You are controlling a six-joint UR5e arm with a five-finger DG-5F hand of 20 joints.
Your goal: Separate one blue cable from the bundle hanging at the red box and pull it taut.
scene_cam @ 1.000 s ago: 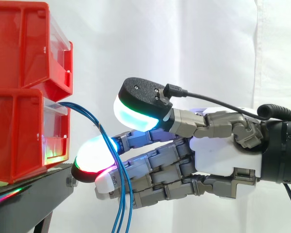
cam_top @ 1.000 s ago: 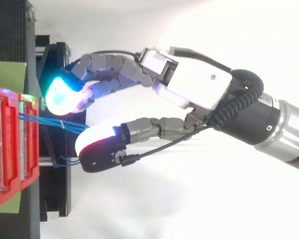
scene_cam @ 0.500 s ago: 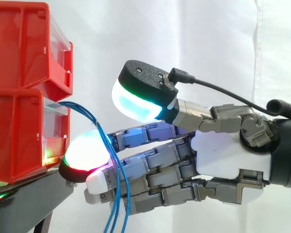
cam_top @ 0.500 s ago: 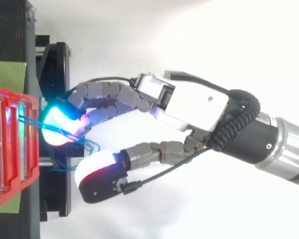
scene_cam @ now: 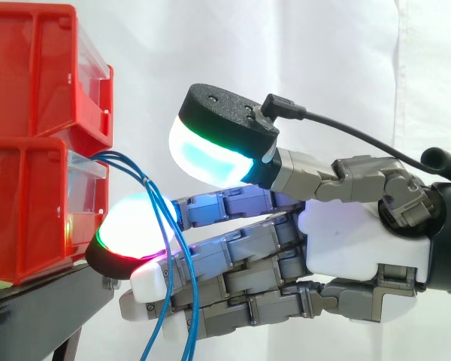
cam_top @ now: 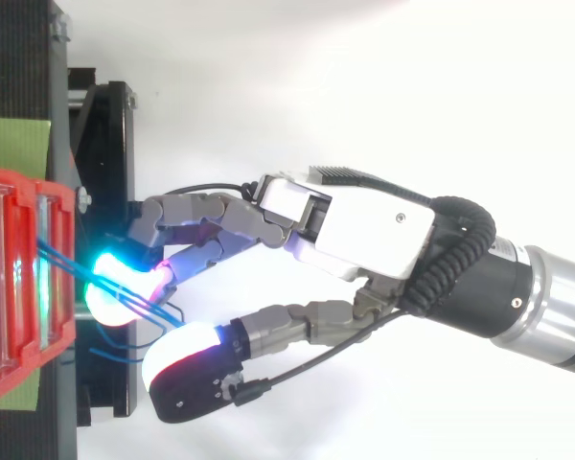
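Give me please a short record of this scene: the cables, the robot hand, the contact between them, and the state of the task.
cables: blue bundle leaves the lower red box, hangs down across the fingers
robot hand: open, fingers straight, thumb raised apart above them
contact: a glowing fingertip touches the bundle
task state: no cable pinched or pulled taut yet
support: black stand under the red box
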